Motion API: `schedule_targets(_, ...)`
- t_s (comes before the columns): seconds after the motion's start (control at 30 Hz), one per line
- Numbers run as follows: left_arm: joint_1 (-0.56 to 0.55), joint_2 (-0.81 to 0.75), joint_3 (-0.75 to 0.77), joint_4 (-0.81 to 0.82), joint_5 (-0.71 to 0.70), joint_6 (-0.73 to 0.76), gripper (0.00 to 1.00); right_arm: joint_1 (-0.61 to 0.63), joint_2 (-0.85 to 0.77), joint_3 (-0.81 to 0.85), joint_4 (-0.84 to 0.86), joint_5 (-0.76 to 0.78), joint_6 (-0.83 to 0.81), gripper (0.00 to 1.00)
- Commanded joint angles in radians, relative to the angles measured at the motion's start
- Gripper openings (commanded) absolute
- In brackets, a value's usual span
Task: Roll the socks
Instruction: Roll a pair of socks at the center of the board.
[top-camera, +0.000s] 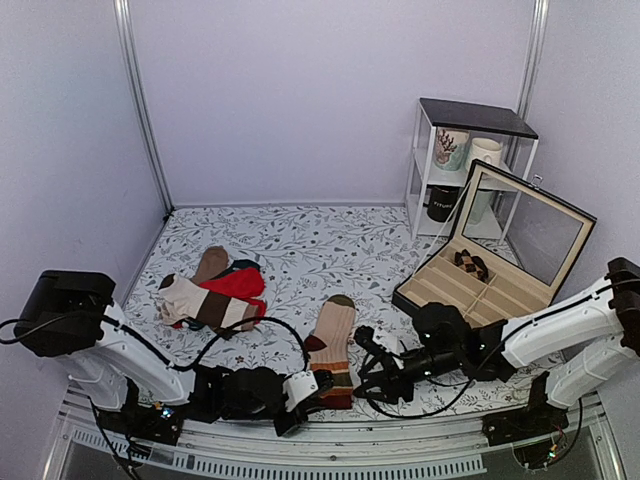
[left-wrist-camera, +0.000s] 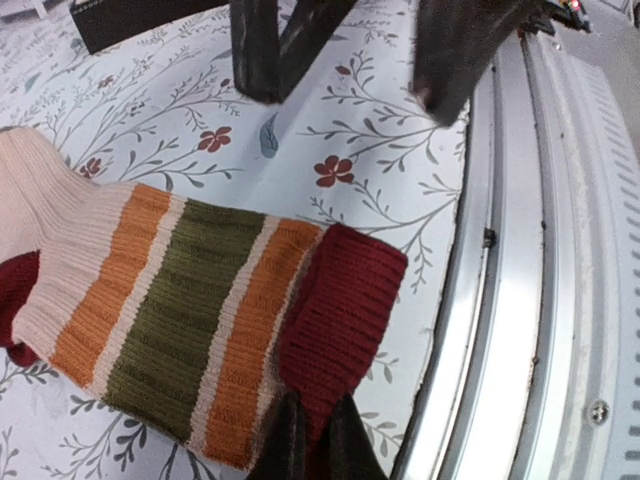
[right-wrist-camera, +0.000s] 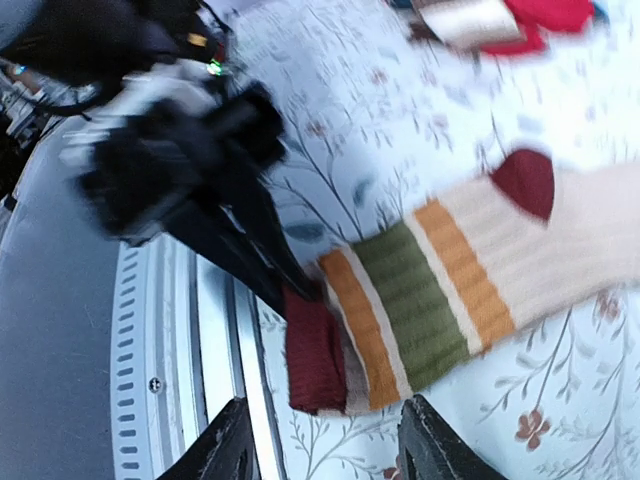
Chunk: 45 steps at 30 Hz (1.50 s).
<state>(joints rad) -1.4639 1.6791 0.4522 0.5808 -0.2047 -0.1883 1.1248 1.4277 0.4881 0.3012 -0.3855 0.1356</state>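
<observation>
The socks (top-camera: 335, 340) lie as a stacked pair in the middle near the front edge, tan toe pointing away and striped leg toward me. My left gripper (top-camera: 322, 385) is shut on the maroon cuff (left-wrist-camera: 340, 300) at the near end, with its fingertips (left-wrist-camera: 290, 440) pinching the fabric. The cuff is slightly raised off the cloth. My right gripper (top-camera: 372, 372) hangs open and empty just right of the cuff. In the right wrist view its open gripper (right-wrist-camera: 325, 450) hovers over the cuff (right-wrist-camera: 315, 360), with the striped leg (right-wrist-camera: 420, 290) beyond it.
A pile of other socks (top-camera: 205, 300), including a bright red one (top-camera: 242, 283), lies at the left. An open compartment box (top-camera: 470, 290) sits at the right, with a small shelf of mugs (top-camera: 465, 150) behind it. A metal rail (left-wrist-camera: 520, 300) runs along the front edge.
</observation>
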Motion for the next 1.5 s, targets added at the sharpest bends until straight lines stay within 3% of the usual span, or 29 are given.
schedule_targets(0.0, 0.037, 0.04, -0.025, -0.194, 0.149, -0.094, 0.0, 0.046, -0.062, -0.065, 0.274, 0.095, -0.204, 0.52)
schedule_targets(0.23, 0.073, 0.071, -0.023, -0.201, 0.196, -0.112, 0.0, 0.143, 0.02, 0.005, 0.168, 0.143, -0.344, 0.52)
schedule_targets(0.9, 0.088, 0.091, -0.023, -0.198, 0.221, -0.125, 0.0, 0.203, 0.224, 0.016, 0.169, 0.278, -0.325, 0.46)
schedule_targets(1.23, 0.088, 0.075, -0.027, -0.194, 0.218, -0.127, 0.0, 0.21, 0.267, 0.047, 0.086, 0.362, -0.246, 0.22)
schedule_targets(1.37, 0.087, 0.022, -0.039, -0.202, 0.149, -0.126, 0.23, 0.21, 0.269, 0.05, 0.054, 0.329, -0.183, 0.17)
schedule_targets(1.47, 0.074, -0.074, -0.068, -0.187, 0.053, -0.102, 0.29, 0.201, 0.27, 0.055, 0.028, 0.288, -0.105, 0.16)
